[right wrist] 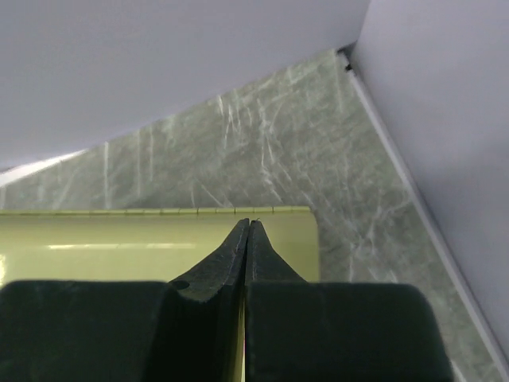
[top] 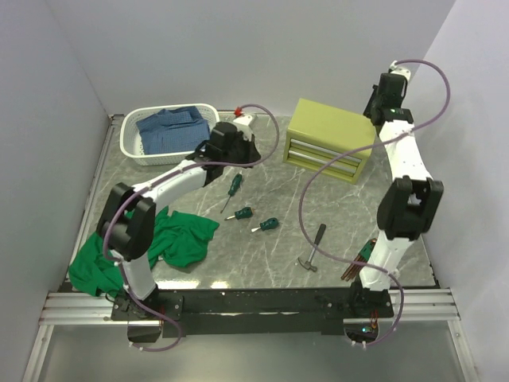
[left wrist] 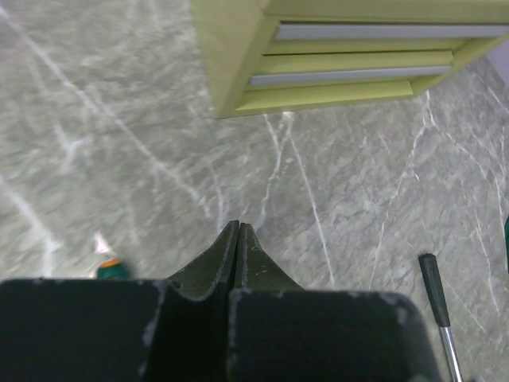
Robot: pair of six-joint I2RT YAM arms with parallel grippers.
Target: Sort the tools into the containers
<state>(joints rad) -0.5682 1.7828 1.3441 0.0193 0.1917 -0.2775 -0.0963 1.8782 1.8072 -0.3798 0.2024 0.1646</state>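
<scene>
One hex-key set [top: 363, 253] is lying at the counter's [top: 262, 267] near right edge. One hammer [top: 312, 247] is lying beside it, handle pointing far. Two stubby screwdrivers [top: 241, 213] [top: 266, 226] are pointing left. One long screwdriver [top: 232, 189] is pointing near. One tool chest [top: 330, 139] is sitting far right. The left fingers [left wrist: 227, 256] and right fingers [right wrist: 231, 256] are pressing together, empty.

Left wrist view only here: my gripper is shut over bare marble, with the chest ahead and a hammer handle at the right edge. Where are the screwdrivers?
Observer: All three are in the middle of the table. The long screwdriver is farthest from the bases, and the stubby screwdrivers lie nearer them.
Operator: What's the other arm doing?
Observer: The right gripper is shut on nothing, over the top of the chest.
Operator: Hex keys?
Observer: The hex-key set lies beside the right arm's base, partly hidden.
</scene>
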